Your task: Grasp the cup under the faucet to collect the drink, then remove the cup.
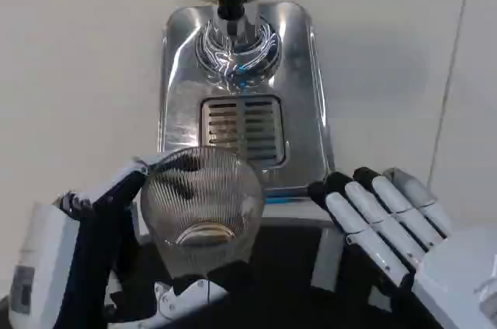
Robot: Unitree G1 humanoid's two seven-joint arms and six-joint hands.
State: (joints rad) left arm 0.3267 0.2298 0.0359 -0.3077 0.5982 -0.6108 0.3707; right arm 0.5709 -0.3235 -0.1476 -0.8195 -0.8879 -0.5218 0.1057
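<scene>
Glass cup [203, 205] with a ribbed clear wall is what we see in our left hand [116, 251], low in the head view and near the front edge of the white tabletop [70, 73]. The fingers [120, 185] of this hand wrap around the cup: a dark one lies along its left side and reaches up to the rim, and white tips show under its base. The cup stands about upright, and we look into its mouth from above. A brownish patch shows at its bottom, but we cannot tell if this is drink. The cup is in front of the steel drip tray [299, 81], overlapping the tray's front edge in the picture, and it is not under the faucet [231, 3]. The faucet is a black spout at the far edge of the tray, above a round shiny recess. Between the recess and the cup the tray has a slotted grate [242, 127]. Our right hand [388, 220] is at the front right corner of the tray, with fingers stretched out side by side toward the cup, holding nothing. It stays apart from the cup.
</scene>
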